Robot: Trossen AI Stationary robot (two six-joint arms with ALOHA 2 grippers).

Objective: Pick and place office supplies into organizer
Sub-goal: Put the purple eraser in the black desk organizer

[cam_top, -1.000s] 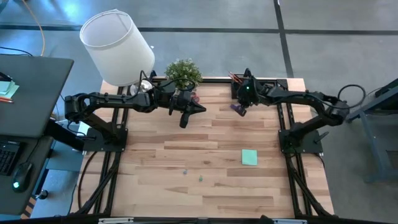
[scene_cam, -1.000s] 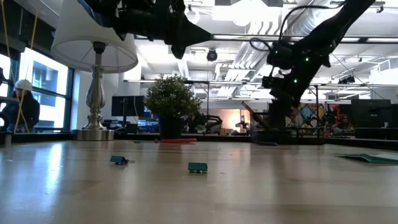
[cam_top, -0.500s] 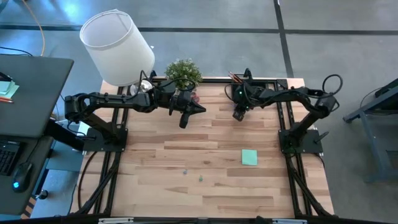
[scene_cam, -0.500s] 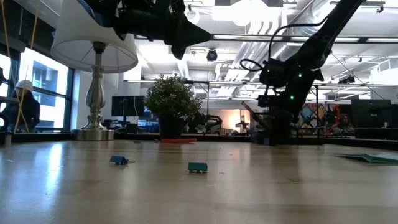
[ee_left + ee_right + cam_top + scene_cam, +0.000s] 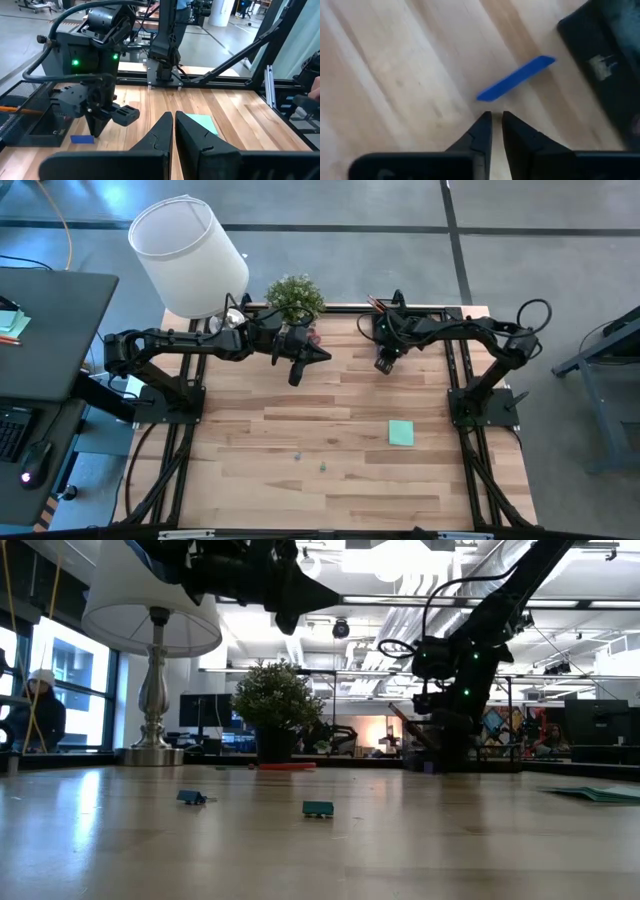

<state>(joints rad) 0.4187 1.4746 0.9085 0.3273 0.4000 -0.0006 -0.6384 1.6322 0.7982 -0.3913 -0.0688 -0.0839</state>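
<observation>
The pale wooden slatted worktop (image 5: 300, 420) fills the middle of the high view, with a big white drum-shaped lampshade (image 5: 188, 256) at its upper left corner and a small leafy green potted plant (image 5: 295, 297) just right of it, both set at the far edge where they leave the centre free for work. The dark left arm reaches in from the left, and its left pincer (image 5: 297, 366) hangs clenched and empty just below the plant, apparently waiting. The dark right arm stretches from the right toward the upper middle, where the right pincer (image 5: 383, 364) points down at the worktop; in the right wrist view its fingers (image 5: 482, 131) stand nearly together with only a thin gap, grasping nothing, their tips just short of a small flat blue-purple strip (image 5: 516, 78) lying loose on the wood. That strip lies just beside the small black rectangular organizer tray (image 5: 385, 320) at the upper middle edge, whose dark corner fills the upper right of the right wrist view; a thin orange pencil (image 5: 12, 108) already pokes from it at the left of the left wrist view, so it seems part filled. The square mint-green sticky-note pad (image 5: 401, 433) lies well apart at lower right of centre, and two tiny greenish pieces (image 5: 310, 459) sit near the lower middle, still to be collected.
</observation>
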